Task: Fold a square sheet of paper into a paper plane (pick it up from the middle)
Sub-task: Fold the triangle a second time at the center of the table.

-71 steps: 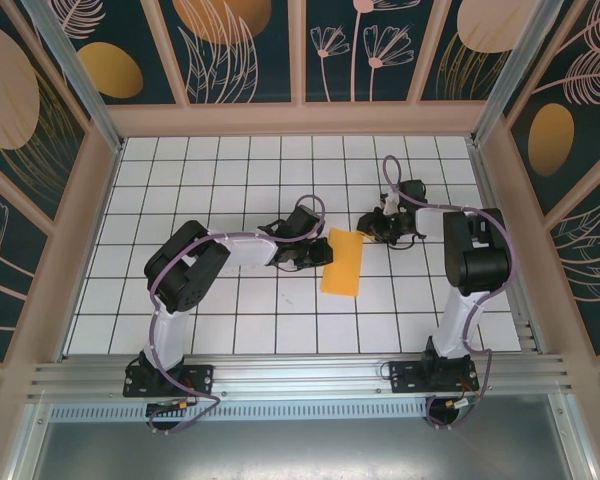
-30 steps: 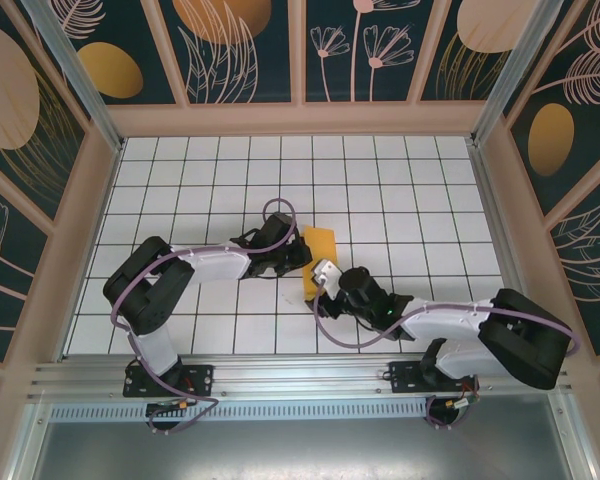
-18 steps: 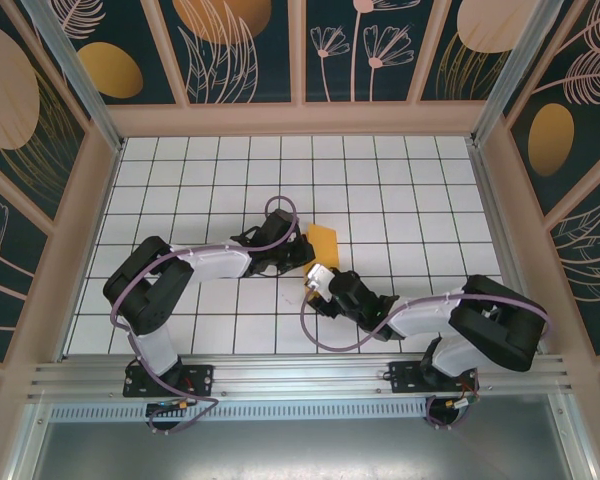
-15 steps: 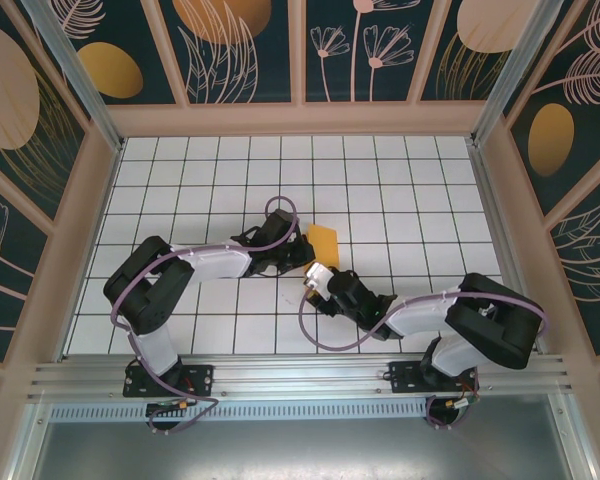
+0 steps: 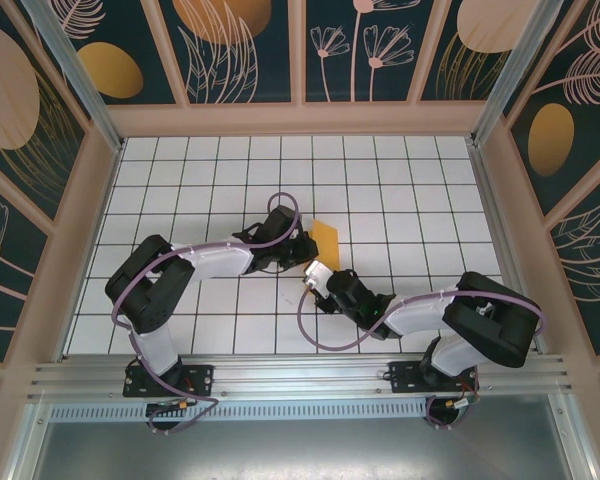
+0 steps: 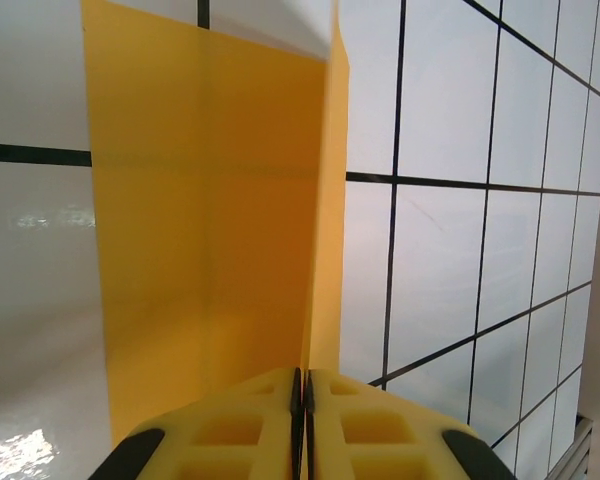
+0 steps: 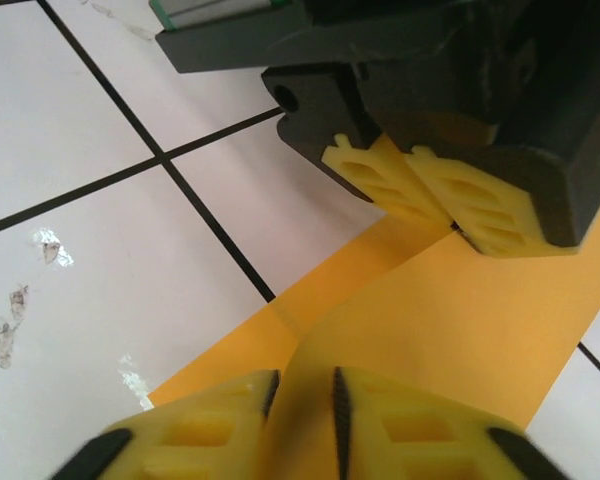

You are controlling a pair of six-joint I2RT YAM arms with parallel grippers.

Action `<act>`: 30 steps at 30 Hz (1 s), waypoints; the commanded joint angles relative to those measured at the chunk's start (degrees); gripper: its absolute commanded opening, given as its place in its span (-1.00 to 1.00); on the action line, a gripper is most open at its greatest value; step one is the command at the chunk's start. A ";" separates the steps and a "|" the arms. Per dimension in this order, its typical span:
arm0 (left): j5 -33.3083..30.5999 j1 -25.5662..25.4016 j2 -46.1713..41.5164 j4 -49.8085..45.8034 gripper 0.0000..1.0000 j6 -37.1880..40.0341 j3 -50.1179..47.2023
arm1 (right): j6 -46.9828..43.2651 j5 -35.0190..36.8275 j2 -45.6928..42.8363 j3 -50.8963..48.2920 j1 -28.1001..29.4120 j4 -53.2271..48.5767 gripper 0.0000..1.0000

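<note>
My left tool (image 6: 302,385) is pinched tight on the thin orange-yellow paper sheet (image 6: 210,220), which is creased lengthwise at the middle of the white-tiled worktop (image 5: 180,180). My right tool (image 7: 305,395) nips its near edge. I judge only early folds are done; the nose and wings remain.

In the top external view, the left gripper (image 5: 298,252) and the right gripper (image 5: 312,281) cover the near part of the folded paper (image 5: 326,238), and the fold layout on the exposed far corner is too small to read. In the left wrist view, the left gripper's fingers (image 6: 240,420) are cut off by the bottom edge and hide the paper's near end. The top edge crops its far left corner. In the right wrist view, the right gripper's fingers (image 7: 210,425) are blurred and cropped at the bottom edge. Whether they touch the paper between them cannot be determined.
</note>
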 commanded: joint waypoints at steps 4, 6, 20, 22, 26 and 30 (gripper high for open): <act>-1.23 0.35 0.26 -2.51 -0.69 1.20 1.64 | 1.42 -0.80 0.47 2.11 0.15 0.49 -0.85; -1.27 0.37 0.31 -2.59 -0.69 1.26 1.64 | 2.57 -0.97 0.50 2.42 -0.10 0.08 -0.91; -16.74 1.10 -9.75 -10.05 0.44 1.86 -0.39 | 17.90 -18.54 -0.91 5.77 -6.26 -4.30 -0.99; -19.47 1.19 -11.93 -11.01 0.55 1.79 -1.71 | 23.00 -25.33 -0.54 6.76 -8.82 -4.62 -0.99; -21.71 1.54 -15.15 -10.61 0.56 1.68 -4.15 | 31.48 -34.65 1.03 7.30 -12.91 -2.81 -0.97; -19.30 1.60 -15.65 -7.26 0.50 3.31 -5.43 | 37.16 -41.68 4.11 8.14 -16.91 -2.04 -0.96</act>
